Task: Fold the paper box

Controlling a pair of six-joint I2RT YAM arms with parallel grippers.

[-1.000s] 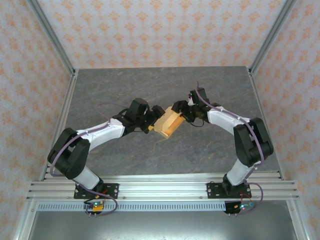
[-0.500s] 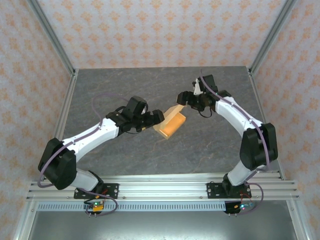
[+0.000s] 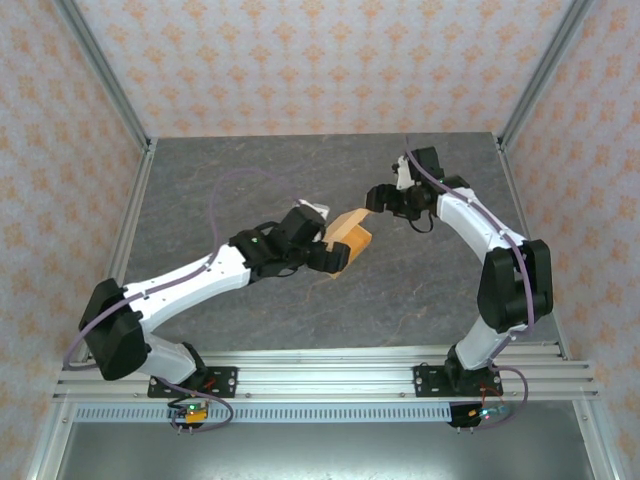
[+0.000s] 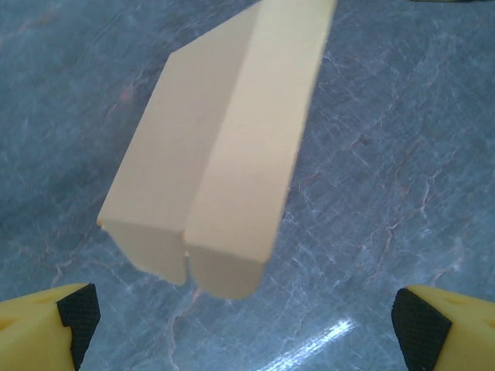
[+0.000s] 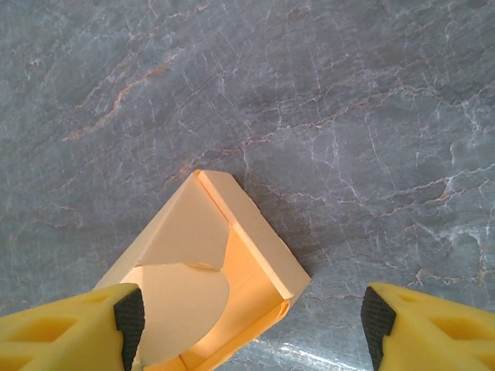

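**Ana:** Where is the paper box (image 3: pixel 348 236) sitting?

**Ben:** Near the middle of the grey marbled counter (image 3: pixel 220 180), between the two arms. It is tan and partly folded. From above, it sits skewed to the counter's edges.

**Ana:** What is the left pincer (image 3: pixel 330 256) doing?

**Ben:** It is spread wide and holding nothing. In its wrist view the left pincer (image 4: pixel 249 323) has one yellow, black-padded finger (image 4: pixel 76 315) in each bottom corner. The box (image 4: pixel 224 147) is ahead of them, clear of both pads. A creased panel and two rounded tabs point towards the camera.

**Ana:** Does it touch the box from above?

**Ben:** It is just beside the box's near-left end. I cannot tell from that view whether they touch.

**Ana:** And the right pincer (image 3: pixel 376 198)?

**Ben:** It is also spread wide and gripping nothing. From above, it hangs just beside the box's far corner. In its wrist view the right pincer (image 5: pixel 251 321) looks down into the open box (image 5: pixel 255 259). The walls stand up along two sides, and a rounded flap lies inside.

**Ana:** How close are its fingers?

**Ben:** The finger (image 5: pixel 130 315) at the picture's left edge is right by that flap. The other is well apart from the box, over bare counter (image 5: pixel 371 116).
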